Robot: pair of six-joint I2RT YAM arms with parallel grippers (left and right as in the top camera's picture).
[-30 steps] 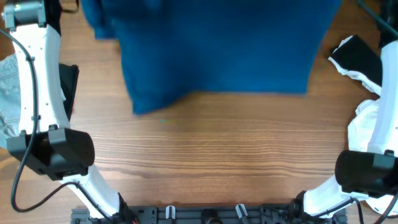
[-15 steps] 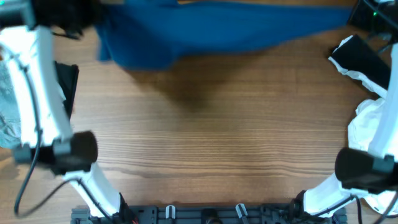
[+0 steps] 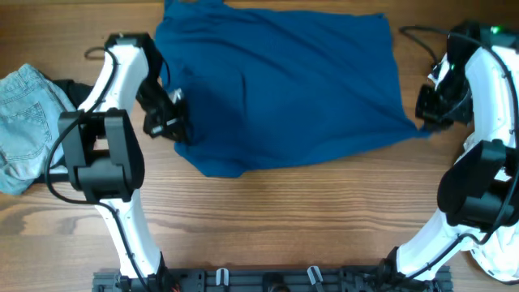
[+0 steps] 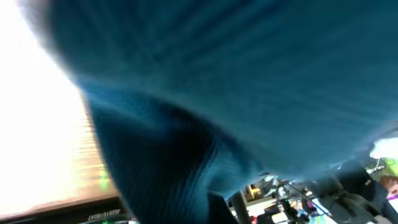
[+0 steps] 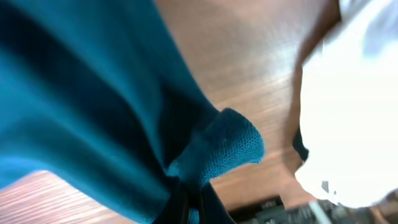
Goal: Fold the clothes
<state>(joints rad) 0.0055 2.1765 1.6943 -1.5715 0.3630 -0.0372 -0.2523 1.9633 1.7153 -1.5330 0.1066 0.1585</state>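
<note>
Gripping blue shirt: left fingers, right fingers, opposite edges.

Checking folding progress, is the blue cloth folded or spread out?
Spread out. The blue cloth lies wide and mostly flat on the table, only its near left corner rumpled, the right gripper pinching one edge.

Robot lab prob; arms on wood table (rail mounted)

No legible text, labels, numbers or signs anywhere except a printed number on the dark strip at the table's edge
</note>
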